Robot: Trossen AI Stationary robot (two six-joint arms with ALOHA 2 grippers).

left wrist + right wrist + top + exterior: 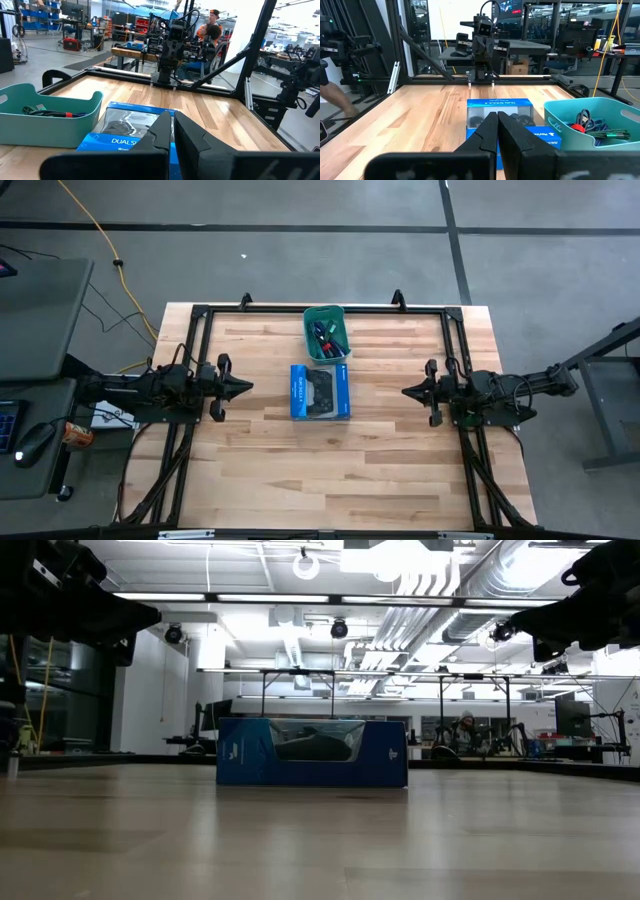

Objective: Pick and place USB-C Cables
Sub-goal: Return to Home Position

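Note:
The USB-C cables (326, 336) lie bundled inside the teal bin (341, 313) at the table's far middle; a green one, a dark blue one and a red-banded one show in the right wrist view (594, 131) and the left wrist view (45, 111). My left gripper (247, 387) hovers shut at the table's left, pointing toward the blue controller box (319, 392). My right gripper (406, 391) hovers shut at the right, pointing at the same box. Both are well apart from the cables.
The blue controller box (311, 752) stands on the table's middle, just near of the bin, between the two grippers. A black metal frame (198, 312) runs along the table's far and side edges. Bare wood lies toward the near edge. A person (213, 25) sits beyond the table.

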